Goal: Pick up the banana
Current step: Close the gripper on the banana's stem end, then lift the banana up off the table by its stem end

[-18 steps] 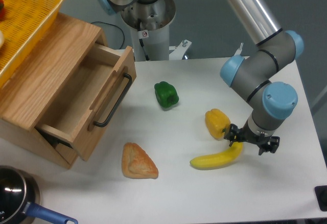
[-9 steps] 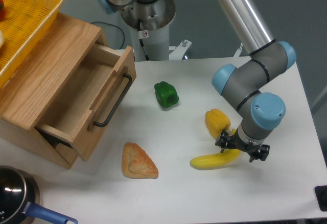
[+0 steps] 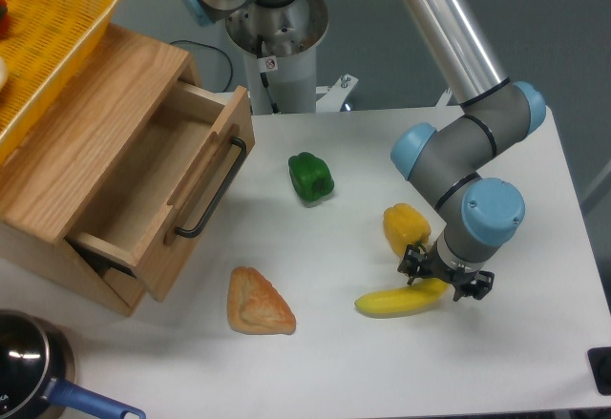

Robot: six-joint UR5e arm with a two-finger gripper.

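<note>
The banana [image 3: 387, 302] is long, curved and yellow and lies flat on the white table [image 3: 334, 362] at the front right. My gripper [image 3: 442, 282] points down over the banana's right end. Its two black fingers [image 3: 410, 266] stand apart, one on each side of that end, so it is open. The wrist hides the banana's right tip. I cannot tell whether the fingers touch the banana.
A yellow bell pepper [image 3: 405, 227] sits just left of the gripper and behind the banana. A green pepper [image 3: 310, 177] lies mid-table and a bread piece [image 3: 258, 303] front centre. An open wooden drawer [image 3: 143, 199] is at left, under a yellow basket [image 3: 48, 28]. A pot [image 3: 29, 362] is at the front left.
The gripper has moved left and lower along the banana, from past its right tip to over its right end. The banana has not moved.
</note>
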